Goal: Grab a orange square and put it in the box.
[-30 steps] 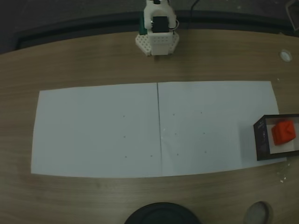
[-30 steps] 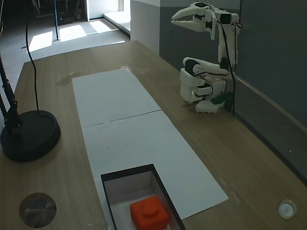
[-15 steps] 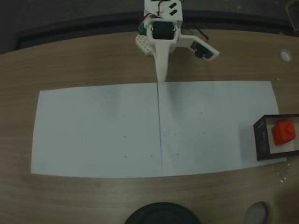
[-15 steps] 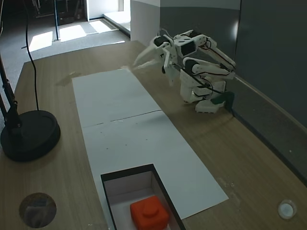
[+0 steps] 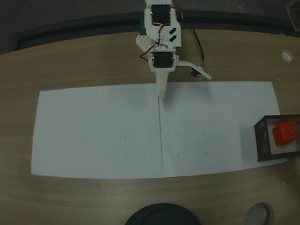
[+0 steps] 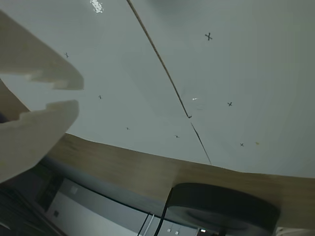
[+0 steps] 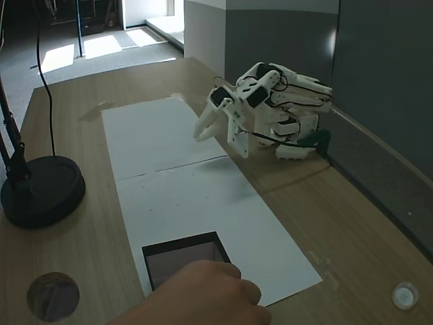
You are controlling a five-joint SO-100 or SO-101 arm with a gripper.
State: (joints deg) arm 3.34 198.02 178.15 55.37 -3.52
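Sitting inside the box [image 5: 262, 143] at the right edge of the paper sheets [image 5: 93, 131] in a fixed view, the orange square [image 5: 284, 133] rests well apart from the pincer [image 5: 161, 93]. The pincer hangs empty over the sheets' far edge, tips nearly closed with a narrow gap. A person's hand [image 7: 196, 298] covers the box in a fixed view.

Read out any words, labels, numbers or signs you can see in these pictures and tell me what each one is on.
No readable words, brands or numbers.
"x": small cross marks drawn on the white paper, clear in the wrist view; in a fixed view they show as dots.
Panel under the table edge in the wrist view: any markings too blurred to read.
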